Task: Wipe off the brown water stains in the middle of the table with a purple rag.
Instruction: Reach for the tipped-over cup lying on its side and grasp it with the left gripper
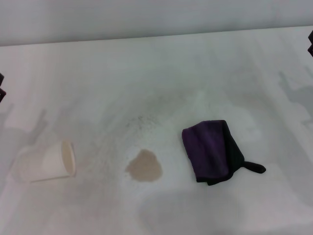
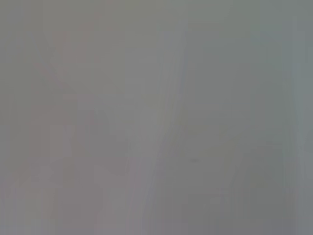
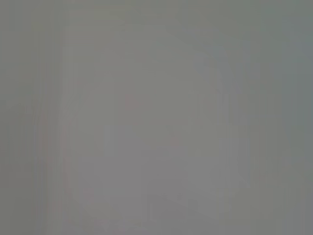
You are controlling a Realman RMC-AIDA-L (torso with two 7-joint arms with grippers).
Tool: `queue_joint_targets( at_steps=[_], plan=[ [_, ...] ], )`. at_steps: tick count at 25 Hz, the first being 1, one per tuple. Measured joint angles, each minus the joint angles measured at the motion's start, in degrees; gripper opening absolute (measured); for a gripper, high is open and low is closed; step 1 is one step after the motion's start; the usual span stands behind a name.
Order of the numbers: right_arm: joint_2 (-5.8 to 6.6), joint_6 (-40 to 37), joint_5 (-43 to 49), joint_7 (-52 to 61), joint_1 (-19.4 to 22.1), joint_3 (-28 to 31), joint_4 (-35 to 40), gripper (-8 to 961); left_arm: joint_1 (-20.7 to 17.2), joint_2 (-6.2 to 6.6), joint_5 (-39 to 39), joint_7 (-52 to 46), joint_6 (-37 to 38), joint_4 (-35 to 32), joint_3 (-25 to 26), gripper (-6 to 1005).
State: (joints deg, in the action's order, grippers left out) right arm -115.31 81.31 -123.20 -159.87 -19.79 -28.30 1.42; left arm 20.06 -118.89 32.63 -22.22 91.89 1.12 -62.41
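Note:
The brown water stains point(image 1: 144, 166) form one light-brown roundish blotch on the white table point(image 1: 161, 73), near the front middle. Just right of the blotch lies the purple rag point(image 1: 211, 149), crumpled, with black edging and a black tab pointing right; a narrow strip of table separates the two. Only a dark sliver of my left gripper point(image 1: 1, 87) shows at the far left edge, well away from both. My right gripper point(image 1: 310, 43) is a dark sliver at the far right edge, behind and right of the rag. Both wrist views show only featureless grey.
A white paper cup point(image 1: 49, 161) lies tipped on its side at the front left, its mouth facing right toward the blotch. Faint grey speckled smudges point(image 1: 142, 122) spread behind the blotch. A pale wall runs along the table's far edge.

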Motion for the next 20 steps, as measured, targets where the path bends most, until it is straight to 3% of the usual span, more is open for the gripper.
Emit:
queue_joint_targets(
  at_steps=[3,9,11,12,17,20],
  plan=[
    [0.0,-0.02,-0.04,0.0,-0.04,0.0,-0.23,814,-0.52,0.61,0.1,-4.63,-0.8,-2.0,-1.9,881],
    [-0.06,-1.22,-0.3,-0.18,-0.39,0.0,0.11,813,-1.07,3.84,0.53,-15.25,-4.11,-6.02,-7.77,874],
    [-0.07,-1.32,-0.31,-0.44,-0.43,0.04,0.52,813,-1.26,6.16,0.58,-20.17,-5.33,-9.03,-11.47,875],
    [-0.07,-1.33,-0.35,-0.5,-0.44,0.15,0.73,813,-1.26,6.16,0.58,-20.17,-5.33,-9.03,-11.47,875],
    [-0.09,-1.65,-0.47,-0.53,-0.61,2.65,0.99,813,-1.81,10.59,2.02,-28.93,-7.33,-15.68,-16.34,875],
    [-0.09,-2.41,-0.47,-0.37,-0.73,4.47,0.97,813,-3.51,12.6,6.32,-34.09,-10.5,-22.48,-16.39,875]
  ],
)
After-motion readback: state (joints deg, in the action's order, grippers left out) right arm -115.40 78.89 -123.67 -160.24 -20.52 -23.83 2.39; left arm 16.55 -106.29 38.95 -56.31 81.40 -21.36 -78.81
